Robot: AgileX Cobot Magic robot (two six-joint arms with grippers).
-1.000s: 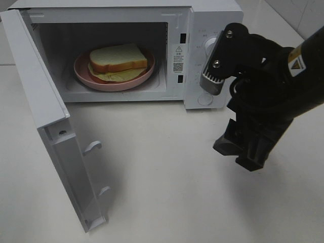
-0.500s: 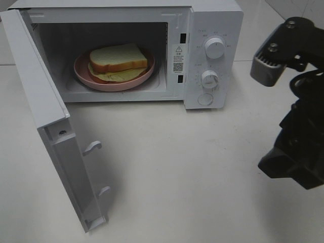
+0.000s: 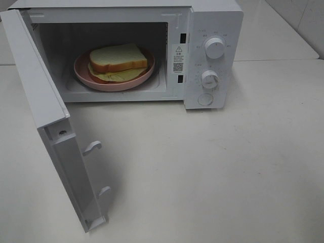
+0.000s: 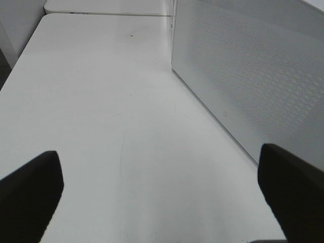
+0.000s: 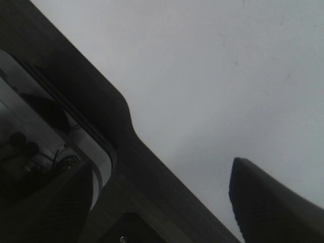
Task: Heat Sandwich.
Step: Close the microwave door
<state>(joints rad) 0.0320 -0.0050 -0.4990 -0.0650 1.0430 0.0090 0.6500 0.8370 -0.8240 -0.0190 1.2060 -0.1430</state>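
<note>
Where the microwave (image 3: 212, 20) gapes, spongy sandwich (image 3: 119, 56) tops round plate (image 3: 115, 86).

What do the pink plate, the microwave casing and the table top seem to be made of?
Pink plate: likely ceramic or melamine. It is smooth, with a soft sheen on its rim.
Microwave casing: painted metal or plastic, the look leaves it open. It is white and matte, evenly coloured, with crisp edges.
Table top: perhaps laminate or stone. It is off-white, smooth and faintly reflective.

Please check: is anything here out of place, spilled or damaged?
Nothing is spilled or broken. The sandwich lies on its pink plate inside the microwave, whose door stands wide open.
</note>
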